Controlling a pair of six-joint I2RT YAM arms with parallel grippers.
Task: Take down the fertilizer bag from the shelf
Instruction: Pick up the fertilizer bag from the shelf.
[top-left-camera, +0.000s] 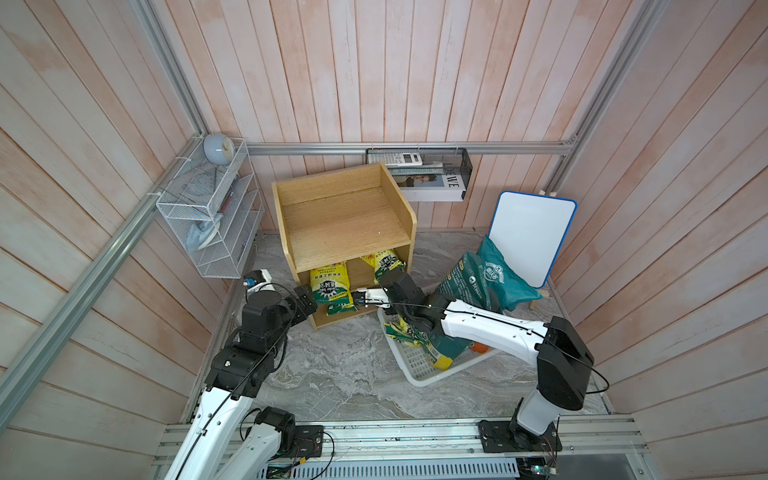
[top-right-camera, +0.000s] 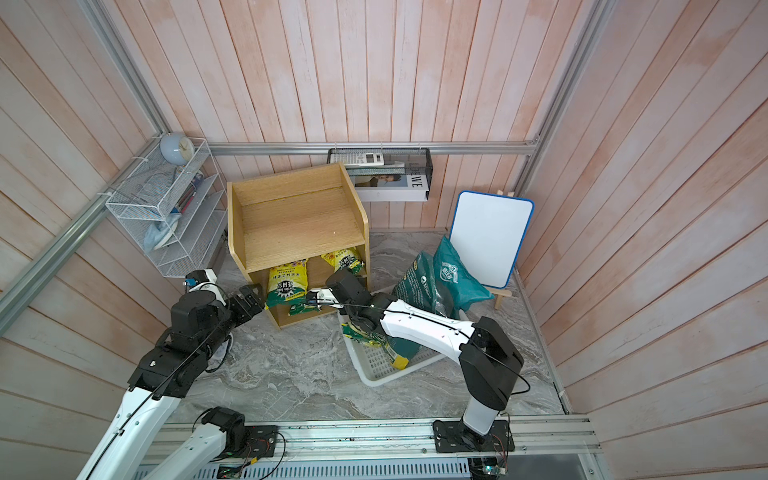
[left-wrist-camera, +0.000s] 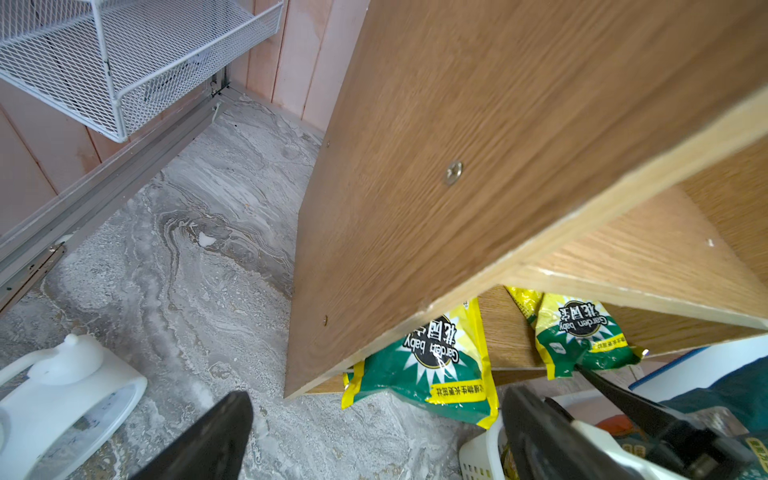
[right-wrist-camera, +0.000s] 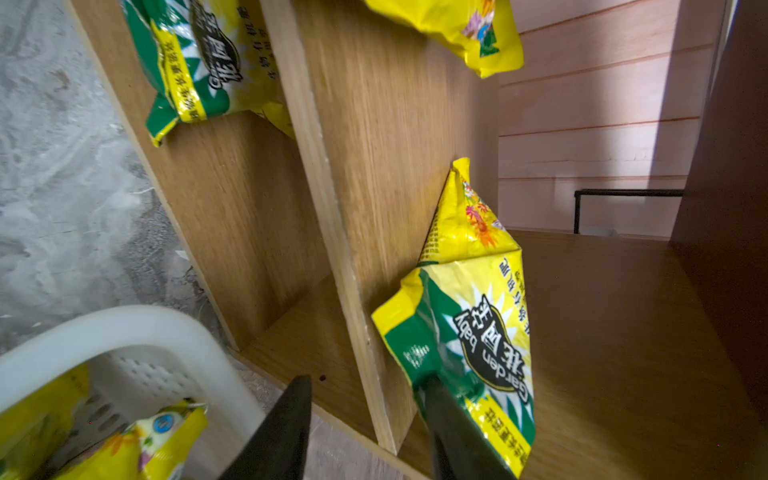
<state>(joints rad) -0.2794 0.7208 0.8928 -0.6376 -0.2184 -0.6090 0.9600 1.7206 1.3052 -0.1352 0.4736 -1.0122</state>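
Grey marbled table (top-left-camera: 345, 374) lies nearest, carrying a white perforated plastic basket (top-left-camera: 405, 365) partly under the right arm (top-left-camera: 490, 328). Left fingers (top-left-camera: 308, 302) gape empty beside the wood-grain shelf (top-left-camera: 345, 216). Right fingers (right-wrist-camera: 436, 399), hidden in both top views, stand parted, one tip against the crinkly yellow-green fertilizer bag (right-wrist-camera: 469, 332) on the middle tier.

A crumpled fertilizer bag (right-wrist-camera: 469, 332) (yellow and green) sits inside the light-wood shelf (right-wrist-camera: 374, 124).
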